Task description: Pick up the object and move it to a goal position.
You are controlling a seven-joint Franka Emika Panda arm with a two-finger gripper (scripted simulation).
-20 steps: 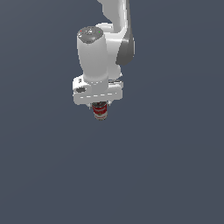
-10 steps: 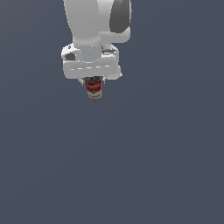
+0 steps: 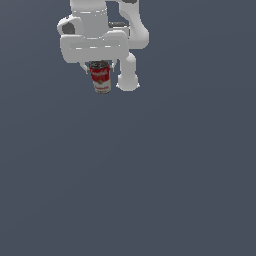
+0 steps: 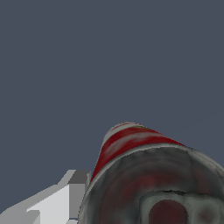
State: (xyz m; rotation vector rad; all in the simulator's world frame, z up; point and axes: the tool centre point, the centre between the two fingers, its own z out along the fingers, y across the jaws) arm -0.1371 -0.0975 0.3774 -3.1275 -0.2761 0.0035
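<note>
The soup can (image 3: 101, 79), red-and-white label with a dark metal top, hangs upright from my gripper (image 3: 100, 67) near the top of the exterior view, high above the grey floor. The gripper is shut on the can's upper part; its fingers are mostly hidden behind the white hand. In the wrist view the can (image 4: 144, 175) fills the lower part of the picture, its dark end close to the camera, with one white finger (image 4: 57, 203) beside it.
Plain dark grey floor (image 3: 150, 190) spreads all around. The arm's white links (image 3: 131, 60) rise at the top of the exterior view, just to the exterior view's right of the can.
The arm has risen and shifted toward the exterior view's left with the can held in the gripper. More of the arm's links show beside it now.
</note>
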